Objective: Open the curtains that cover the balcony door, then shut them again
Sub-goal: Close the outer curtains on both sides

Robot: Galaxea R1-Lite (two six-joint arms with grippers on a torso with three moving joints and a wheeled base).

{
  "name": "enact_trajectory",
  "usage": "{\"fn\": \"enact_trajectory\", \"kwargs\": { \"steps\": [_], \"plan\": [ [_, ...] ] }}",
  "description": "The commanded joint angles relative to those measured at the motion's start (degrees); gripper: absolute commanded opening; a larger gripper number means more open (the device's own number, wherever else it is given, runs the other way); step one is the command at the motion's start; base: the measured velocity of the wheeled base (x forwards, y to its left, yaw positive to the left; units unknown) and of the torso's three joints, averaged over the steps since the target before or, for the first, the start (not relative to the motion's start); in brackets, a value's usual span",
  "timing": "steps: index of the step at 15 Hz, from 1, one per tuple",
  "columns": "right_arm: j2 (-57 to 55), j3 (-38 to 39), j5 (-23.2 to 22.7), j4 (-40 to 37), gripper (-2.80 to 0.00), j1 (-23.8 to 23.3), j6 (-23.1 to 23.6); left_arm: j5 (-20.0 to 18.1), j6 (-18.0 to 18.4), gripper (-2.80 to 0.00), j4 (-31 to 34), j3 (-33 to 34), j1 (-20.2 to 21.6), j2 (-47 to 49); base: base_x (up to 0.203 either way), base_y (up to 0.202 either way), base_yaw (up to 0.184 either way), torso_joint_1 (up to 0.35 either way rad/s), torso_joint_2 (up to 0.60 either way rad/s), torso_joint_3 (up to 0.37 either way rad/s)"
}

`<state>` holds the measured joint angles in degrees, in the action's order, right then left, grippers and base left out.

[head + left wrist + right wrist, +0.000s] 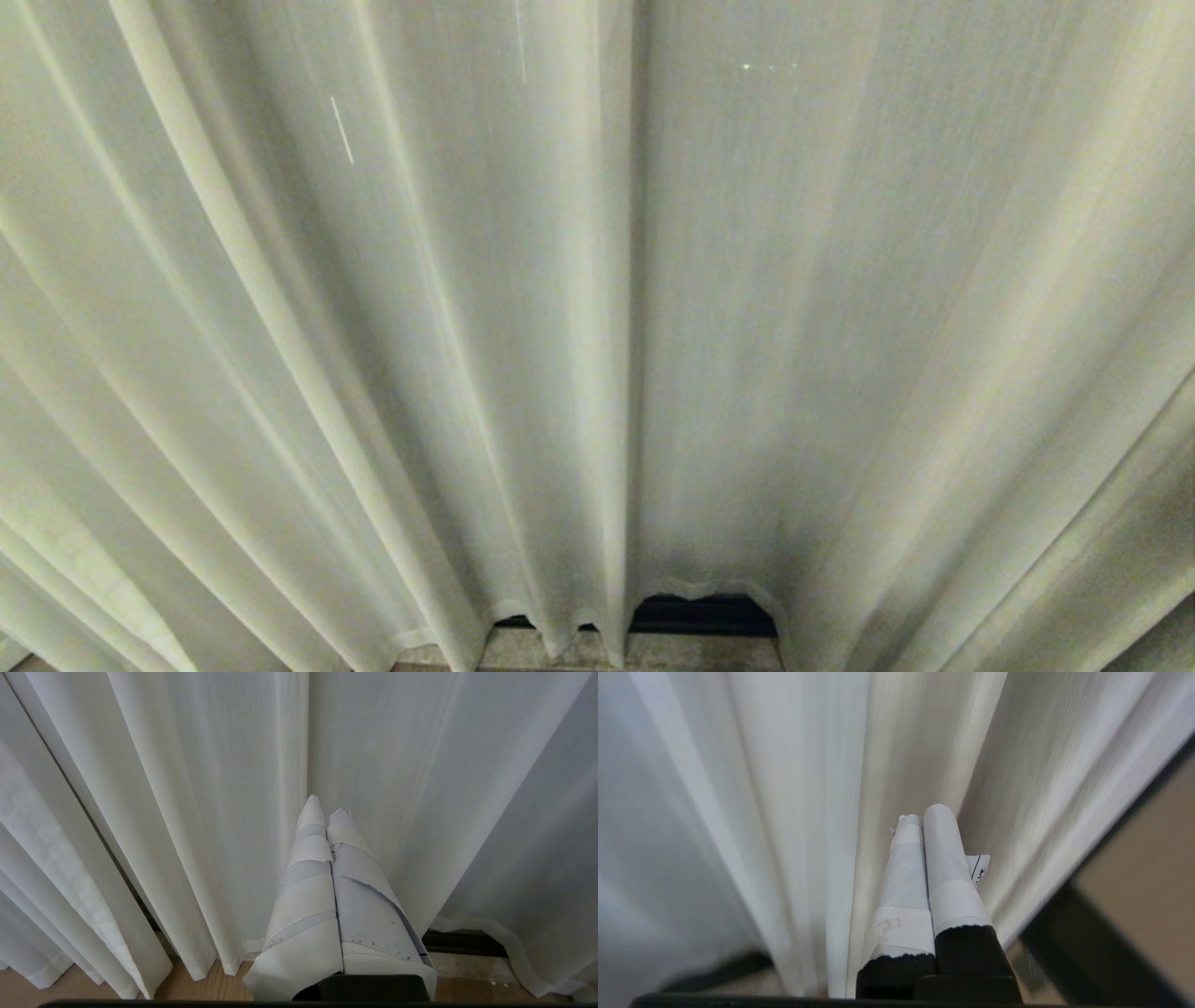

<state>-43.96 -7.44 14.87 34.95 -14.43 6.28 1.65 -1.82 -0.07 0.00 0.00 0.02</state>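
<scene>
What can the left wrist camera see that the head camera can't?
Only the left wrist view shows the left gripper, its taped fingers shut together and holding nothing, plus wooden floor under the hems. Only the head view shows a few tiny light specks on the fabric. Both show the closed curtains hanging in pleats, with a dark strip beneath the hem.

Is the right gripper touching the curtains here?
Cannot tell. In the right wrist view the right gripper, fingers together, points into the curtains, but neither contact nor gap shows plainly.
</scene>
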Motion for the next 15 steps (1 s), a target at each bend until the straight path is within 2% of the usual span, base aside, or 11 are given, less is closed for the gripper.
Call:
{"fn": "enact_trajectory", "kwargs": {
  "steps": [1,4,5,10,15],
  "plan": [
    [-4.7,-9.3,0.1,-0.2,-2.80,0.0,0.1,0.1,0.0,-2.80,0.0,0.0,0.0,0.0,0.000,0.000,0.000,0.000,0.00,0.000],
    [-9.6,-23.2,0.1,-4.9,-2.80,-0.4,1.6,0.0,0.0,-2.80,0.0,0.0,0.0,0.0,0.000,0.000,0.000,0.000,0.00,0.000],
    [-11.2,-28.0,0.0,-7.4,0.00,-0.6,1.8,0.0,0.0,-2.80,0.0,0.0,0.0,0.0,0.000,0.000,0.000,0.000,0.00,0.000],
    [-18.6,-51.3,-0.1,-19.5,0.00,-4.4,0.4,0.0,0.0,-2.80,0.0,0.0,0.0,0.0,0.000,0.000,0.000,0.000,0.00,0.000],
    [-23.2,-67.6,-0.3,-27.1,0.00,-10.9,-1.0,0.0,0.0,-2.80,0.0,0.0,0.0,0.0,0.000,0.000,0.000,0.000,0.00,0.000]
  ]
}}
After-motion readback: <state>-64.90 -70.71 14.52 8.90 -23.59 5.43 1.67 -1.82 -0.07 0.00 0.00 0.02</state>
